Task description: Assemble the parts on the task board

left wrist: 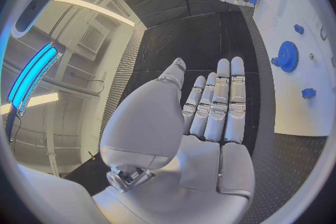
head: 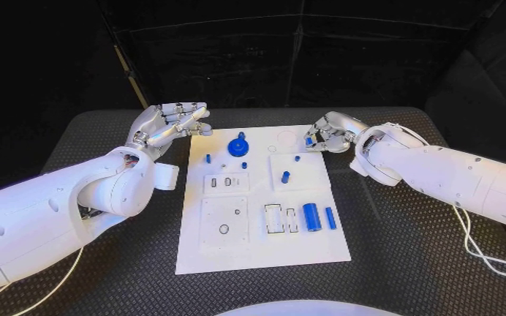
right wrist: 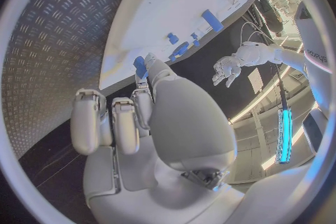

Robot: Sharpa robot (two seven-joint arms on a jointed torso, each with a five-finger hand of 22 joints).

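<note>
The white task board (head: 264, 246) lies in the middle of the table. On it are a blue gear (head: 238, 146), several small blue pegs such as one (head: 284, 177) near the middle, a thick blue cylinder (head: 312, 216) and a slim blue bar (head: 330, 218). My right hand (head: 329, 133) hovers at the board's far right corner and pinches a small blue part (head: 310, 141) between thumb and finger; the right wrist view shows that part (right wrist: 140, 66) at the fingertips. My left hand (head: 169, 126) is held off the far left corner, fingers stretched out, holding nothing.
Black ribbed matting (head: 401, 250) surrounds the board on all sides. Empty recesses (head: 224, 228) sit in the board's near left half, and outlined slots (head: 276, 218) lie beside the cylinder. A white cable (head: 469, 243) trails from my right arm over the mat.
</note>
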